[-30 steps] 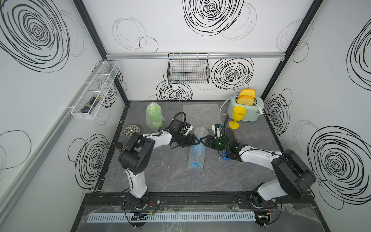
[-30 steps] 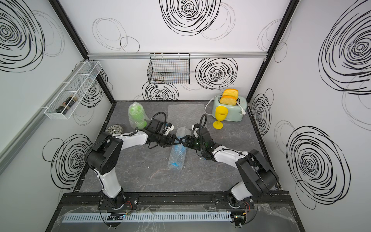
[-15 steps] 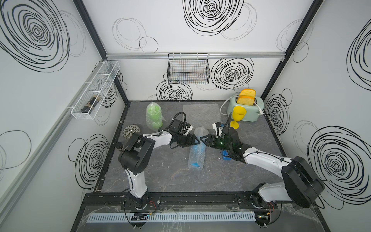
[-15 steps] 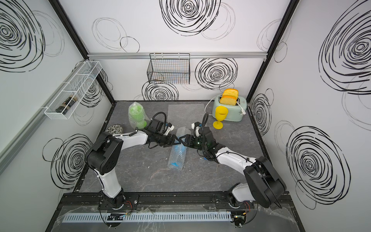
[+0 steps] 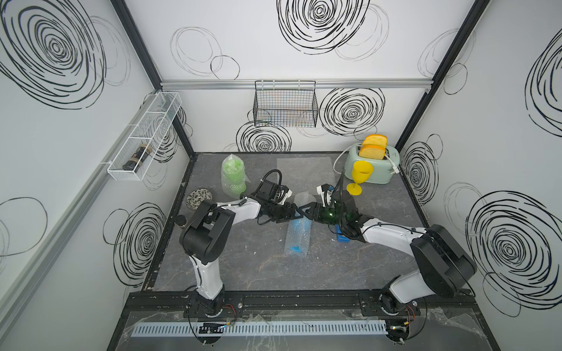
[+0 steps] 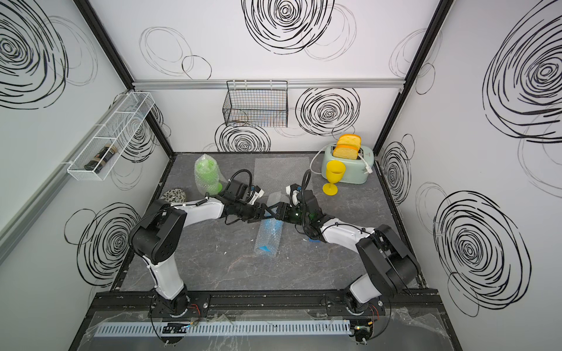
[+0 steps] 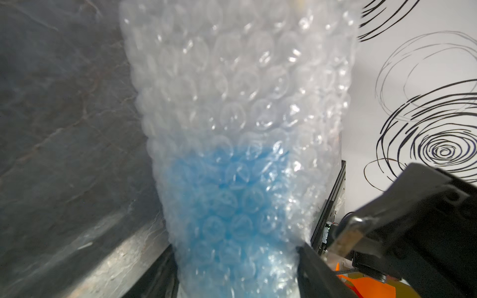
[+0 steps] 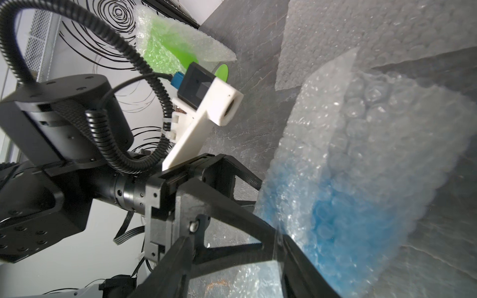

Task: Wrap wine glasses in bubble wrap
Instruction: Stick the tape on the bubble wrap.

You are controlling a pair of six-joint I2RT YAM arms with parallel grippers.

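The blue goblet (image 5: 296, 237) lies on its side in the middle of the table (image 5: 258, 267), rolled in bubble wrap (image 5: 299, 202). The left gripper (image 5: 295, 211) clamps the bundle's far end, jaws fairly wide. The right gripper (image 5: 305, 209) meets it with jaws parted; I cannot tell whether it pinches film.

Risks: the 2 grippers' crossed fingers could jam, and if the roll is untaped, letting go would spring it open.

No writing is readable.
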